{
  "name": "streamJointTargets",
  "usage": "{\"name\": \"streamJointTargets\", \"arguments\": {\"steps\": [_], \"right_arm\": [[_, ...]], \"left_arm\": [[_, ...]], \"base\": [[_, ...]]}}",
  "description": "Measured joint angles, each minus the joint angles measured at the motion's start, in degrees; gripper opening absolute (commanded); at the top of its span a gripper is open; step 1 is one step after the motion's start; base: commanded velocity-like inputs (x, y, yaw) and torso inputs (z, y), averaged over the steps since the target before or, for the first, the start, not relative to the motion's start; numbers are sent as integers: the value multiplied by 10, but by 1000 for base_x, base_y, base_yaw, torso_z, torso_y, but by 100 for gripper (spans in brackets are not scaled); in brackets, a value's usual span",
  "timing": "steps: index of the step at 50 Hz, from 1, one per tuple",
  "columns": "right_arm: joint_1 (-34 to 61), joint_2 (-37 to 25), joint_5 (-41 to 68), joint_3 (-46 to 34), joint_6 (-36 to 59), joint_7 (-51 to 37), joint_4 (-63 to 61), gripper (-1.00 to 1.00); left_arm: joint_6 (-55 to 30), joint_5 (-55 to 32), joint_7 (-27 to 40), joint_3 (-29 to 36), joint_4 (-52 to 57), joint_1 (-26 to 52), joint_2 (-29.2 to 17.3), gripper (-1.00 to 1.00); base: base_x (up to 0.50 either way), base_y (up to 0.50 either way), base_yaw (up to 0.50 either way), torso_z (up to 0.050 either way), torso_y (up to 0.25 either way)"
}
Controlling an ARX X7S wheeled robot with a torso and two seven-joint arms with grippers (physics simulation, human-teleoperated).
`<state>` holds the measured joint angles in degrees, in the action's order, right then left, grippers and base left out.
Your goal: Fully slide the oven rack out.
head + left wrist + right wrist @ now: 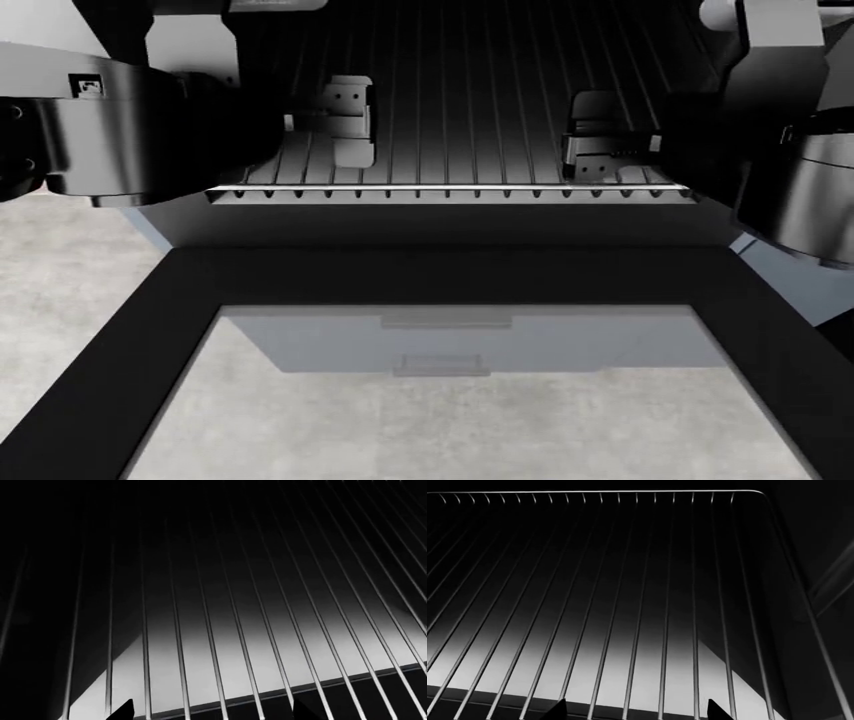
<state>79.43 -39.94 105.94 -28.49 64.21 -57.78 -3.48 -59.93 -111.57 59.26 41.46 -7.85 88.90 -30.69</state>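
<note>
The oven rack (454, 190), a grid of thin silver rods, lies inside the black oven (187, 225), with its front bar at the oven mouth. My left gripper (350, 125) hangs over the rack's left part and my right gripper (607, 150) over its right part, both just behind the front bar. In the left wrist view the rods (146, 670) run between the wide-apart fingertips of the left gripper (213, 711). In the right wrist view the rods (694, 630) run between the spread tips of the right gripper (636, 711). Both are open and hold nothing.
The black oven door (441, 275) lies folded down flat in front of me, with grey floor (67, 290) showing through its pale glass window (454, 400). Both forearms (120, 130) flank the oven mouth.
</note>
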Motion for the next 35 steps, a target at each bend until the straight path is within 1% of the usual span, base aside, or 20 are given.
{"name": "streamJointTargets", "arguments": {"steps": [10,20,35], "right_arm": [[12,12,-45,-21,8,35,45,100],[18,19,-54,-42,25,36,78,100],[43,36,-70,-60,46,49,134,100]], "left_arm": [[-14,21,-29,18,-42,10,10,100],[-23,29,-42,30,-60,7,12,100],[-8,39,-59,18,-66,-3,8,100]], "base": [[0,0,0,0,0],[0,0,0,0,0],[0,0,0,-1,-6]]}}
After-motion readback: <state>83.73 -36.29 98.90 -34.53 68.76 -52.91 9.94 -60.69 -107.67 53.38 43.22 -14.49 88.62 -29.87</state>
